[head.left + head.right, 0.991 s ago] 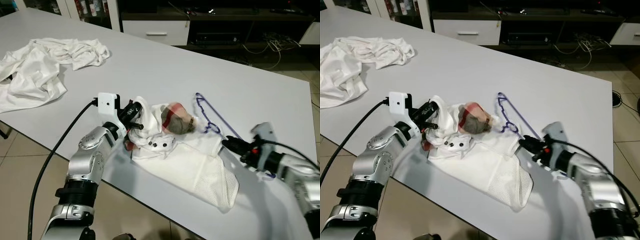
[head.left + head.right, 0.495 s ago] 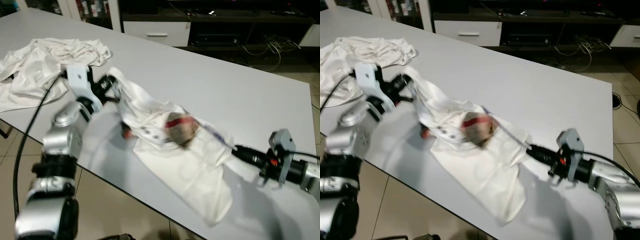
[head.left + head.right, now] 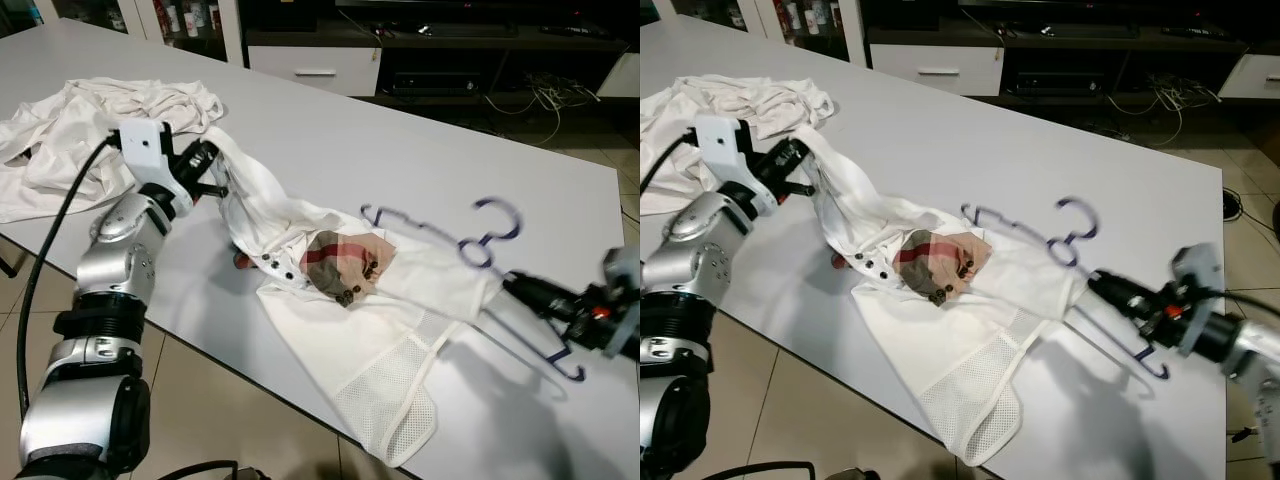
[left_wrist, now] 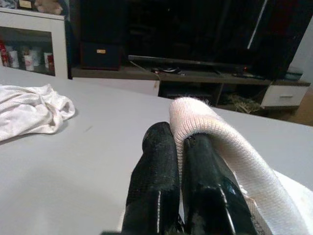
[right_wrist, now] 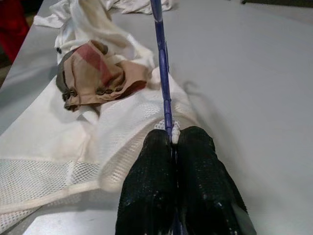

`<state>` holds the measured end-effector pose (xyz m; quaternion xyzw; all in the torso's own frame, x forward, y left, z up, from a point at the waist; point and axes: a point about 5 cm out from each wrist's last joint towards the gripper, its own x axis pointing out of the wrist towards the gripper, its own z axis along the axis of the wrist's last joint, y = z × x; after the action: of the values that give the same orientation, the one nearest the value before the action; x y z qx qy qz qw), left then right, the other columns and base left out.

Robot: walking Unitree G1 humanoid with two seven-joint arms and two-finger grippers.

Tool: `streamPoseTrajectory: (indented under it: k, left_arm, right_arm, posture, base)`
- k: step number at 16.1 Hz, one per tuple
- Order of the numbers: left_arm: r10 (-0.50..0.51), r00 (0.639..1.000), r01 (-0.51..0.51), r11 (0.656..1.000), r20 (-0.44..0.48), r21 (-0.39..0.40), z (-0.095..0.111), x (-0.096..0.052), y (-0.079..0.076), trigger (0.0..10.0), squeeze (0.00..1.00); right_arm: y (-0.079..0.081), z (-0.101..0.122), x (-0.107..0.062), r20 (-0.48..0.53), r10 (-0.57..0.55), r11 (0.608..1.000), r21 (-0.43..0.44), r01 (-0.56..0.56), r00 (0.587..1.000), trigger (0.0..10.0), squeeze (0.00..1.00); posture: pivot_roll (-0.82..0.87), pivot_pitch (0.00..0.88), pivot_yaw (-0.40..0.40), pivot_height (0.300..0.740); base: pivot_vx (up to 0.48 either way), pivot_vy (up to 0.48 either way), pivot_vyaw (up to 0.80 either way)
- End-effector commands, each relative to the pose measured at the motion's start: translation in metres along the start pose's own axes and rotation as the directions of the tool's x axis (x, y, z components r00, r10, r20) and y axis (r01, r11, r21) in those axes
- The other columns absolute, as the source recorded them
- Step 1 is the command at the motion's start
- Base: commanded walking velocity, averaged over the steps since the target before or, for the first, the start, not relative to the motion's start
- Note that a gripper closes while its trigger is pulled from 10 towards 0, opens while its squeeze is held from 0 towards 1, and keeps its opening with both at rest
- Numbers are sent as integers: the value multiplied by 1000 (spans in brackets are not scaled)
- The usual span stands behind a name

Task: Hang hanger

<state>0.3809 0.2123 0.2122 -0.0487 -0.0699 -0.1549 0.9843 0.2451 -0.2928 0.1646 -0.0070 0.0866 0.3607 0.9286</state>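
Note:
A white shirt (image 3: 400, 330) with a plaid collar (image 3: 340, 265) lies stretched across the grey table (image 3: 400, 130). My left gripper (image 3: 205, 165) is shut on the shirt's ribbed hem (image 4: 210, 132) and holds it up at the left end. A purple hanger (image 3: 490, 225) is held against the shirt's right end, hook raised above the table. On the right, my right gripper (image 3: 525, 290) is shut on the hanger's thin bar (image 5: 164, 73). In the right wrist view the fingertips (image 5: 195, 147) clamp that bar just above the mesh fabric (image 5: 49, 181).
A heap of white clothes (image 3: 90, 130) lies at the table's far left. A dark TV cabinet with a white drawer (image 3: 320, 65) stands behind the table, with cables (image 3: 540, 95) on the tiled floor. The near table edge (image 3: 200, 365) runs diagonally in front of me.
My left gripper has lifted the shirt's hem up and to the left. My right gripper has drawn the hanger to the right, and its hook now stands clear of the shirt.

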Motion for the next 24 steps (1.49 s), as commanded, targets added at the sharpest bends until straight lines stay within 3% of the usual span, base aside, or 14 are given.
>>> streamPoseTrajectory:
  k: [1, 4, 8, 9, 10, 14, 16, 19, 21, 23, 24]
  left_arm:
    - [3, 1000, -3, 1000, 2, -4, -3, -2, 0, 10000, 0]
    - [19, 1000, -18, 1000, 4, -17, -7, -5, 3, 10000, 0]
    - [39, 999, -39, 999, 6, -10, -7, -8, 9, 10000, 0]
    - [41, 999, -41, 999, 7, -9, -7, -8, 9, 10000, 0]
    - [38, 999, -38, 999, 11, -11, -7, -7, 7, 10000, 0]
    - [29, 1000, -28, 999, 11, -29, -13, -6, 0, 10000, 0]
    - [31, 999, -31, 999, 11, -30, -13, -6, 1, 10000, 0]
    - [37, 999, -37, 999, 20, -26, -10, -6, 3, 10000, 0]
    - [43, 999, -42, 998, 28, -36, -12, -8, 2, 10000, 0]
    - [52, 998, -51, 998, 25, -46, -16, -10, 1, 10000, 0]
    - [60, 998, -58, 997, 20, -53, -19, -12, 1, 10000, 0]
  right_arm:
    - [-6, 8, -7, 33, -35, 999, -2, 35, 999, 0, 0]
    - [-8, 11, -11, 37, -42, 999, 5, 42, 998, 0, 0]
    - [-26, 19, -24, 54, -165, 986, -19, 167, 985, 0, 0]
    - [-33, 23, -24, 101, -225, 974, 11, 225, 969, 0, 0]
    - [-33, 30, -19, 211, -238, 970, 109, 219, 948, 0, 0]
    - [-4, 21, 11, 314, -113, 977, 209, 47, 943, 0, 0]
    - [5, 28, 17, 365, -77, 982, 188, 8, 928, 0, 0]
    - [11, 45, 17, 454, -50, 969, 237, -66, 889, 314, 0]
    - [42, 32, 26, 395, 97, 961, 201, -189, 914, 0, 0]
    - [60, 22, 29, 364, 155, 947, 211, -243, 918, 0, 0]
    - [69, 15, 32, 308, 185, 954, 172, -246, 933, 0, 0]
  posture:
    - [-29, 56, -10, 740]
    - [-27, 55, -14, 740]
    - [-29, 54, -20, 740]
    - [-30, 53, -21, 740]
    - [-31, 53, -26, 740]
    - [-33, 50, -36, 740]
    - [-29, 47, -39, 740]
    - [-23, 42, -49, 740]
    - [-18, 39, -60, 740]
    - [-17, 40, -66, 740]
    - [-18, 41, -66, 740]
  base:
    - [0, 0, 0]
    - [0, 0, 0]
    - [0, 0, 0]
    - [0, 0, 0]
    - [0, 0, 0]
    - [0, 0, 0]
    - [0, 0, 0]
    - [0, 0, 0]
    - [0, 0, 0]
    - [0, 0, 0]
    - [0, 0, 0]
